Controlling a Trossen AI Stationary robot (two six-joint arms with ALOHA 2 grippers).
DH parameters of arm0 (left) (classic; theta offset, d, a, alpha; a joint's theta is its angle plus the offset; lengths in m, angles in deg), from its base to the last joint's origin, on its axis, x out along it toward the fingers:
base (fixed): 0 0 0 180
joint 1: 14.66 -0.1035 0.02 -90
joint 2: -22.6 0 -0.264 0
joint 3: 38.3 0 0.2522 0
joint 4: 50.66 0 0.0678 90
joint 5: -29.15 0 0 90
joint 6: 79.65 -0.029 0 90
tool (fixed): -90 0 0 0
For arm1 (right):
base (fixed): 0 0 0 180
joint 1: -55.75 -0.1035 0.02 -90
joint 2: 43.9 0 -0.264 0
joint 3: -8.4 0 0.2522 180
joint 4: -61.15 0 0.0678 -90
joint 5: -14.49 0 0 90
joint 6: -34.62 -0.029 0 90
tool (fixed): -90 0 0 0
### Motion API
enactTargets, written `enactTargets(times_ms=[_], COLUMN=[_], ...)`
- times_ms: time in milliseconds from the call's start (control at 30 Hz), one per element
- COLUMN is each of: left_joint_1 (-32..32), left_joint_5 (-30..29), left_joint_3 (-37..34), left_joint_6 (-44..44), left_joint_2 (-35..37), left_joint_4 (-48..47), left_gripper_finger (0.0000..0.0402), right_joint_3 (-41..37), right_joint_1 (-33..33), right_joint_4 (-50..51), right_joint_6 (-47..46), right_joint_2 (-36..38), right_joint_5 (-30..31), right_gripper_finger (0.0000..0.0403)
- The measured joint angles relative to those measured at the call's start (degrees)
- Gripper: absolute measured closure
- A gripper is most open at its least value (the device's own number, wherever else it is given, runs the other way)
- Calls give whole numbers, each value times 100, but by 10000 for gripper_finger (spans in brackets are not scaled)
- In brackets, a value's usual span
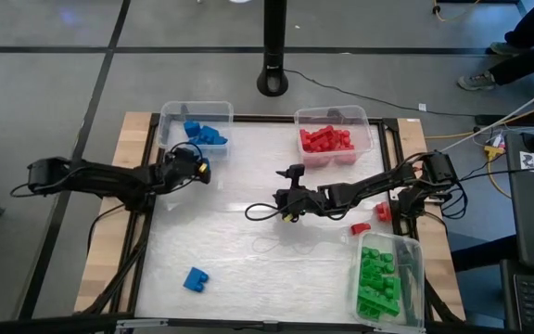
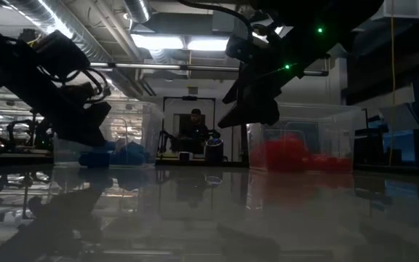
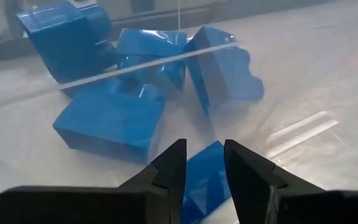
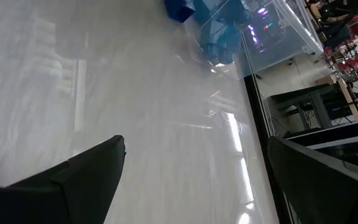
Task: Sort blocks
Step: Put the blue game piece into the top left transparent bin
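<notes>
High view: the left gripper [image 1: 199, 168] hangs at the clear bin of small blue studded plastic blocks [image 1: 205, 134], at ten o'clock on the desk [image 1: 248, 260]. The right gripper [image 1: 284, 198] hovers mid-desk.

Left wrist view: left fingers [image 3: 173, 163] stand narrowly parted, a blue block gripped.

Right wrist view: right fingers [image 4: 92, 168] spread wide, empty.

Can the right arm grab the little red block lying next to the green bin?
Probably yes. The red block lies loose on the bare table beside the green bin, with nothing on top. The right gripper is open and empty, hanging near mid-table, so it must pull back toward its own base.
</notes>
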Motion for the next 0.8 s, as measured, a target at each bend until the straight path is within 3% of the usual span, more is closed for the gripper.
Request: enactTargets(times_ms=[433, 567, 800], left_joint_1=[-370, -244, 362], left_joint_5=[612, 1355, 2679], left_joint_3=[21, 24, 15], left_joint_6=[-112, -467, -538], left_joint_2=[-724, -638, -358], left_joint_4=[362, 425, 356], left_gripper_finger=[310, 310, 316], right_joint_3=[0, 0, 2], right_joint_1=[0, -4, -4], right_joint_4=[13, 21, -2], right_joint_6=[0, 5, 118], right_joint_2=[-2, -2, -2], right_joint_5=[-2, -73, -858], right_gripper_finger=[11, 11, 11])
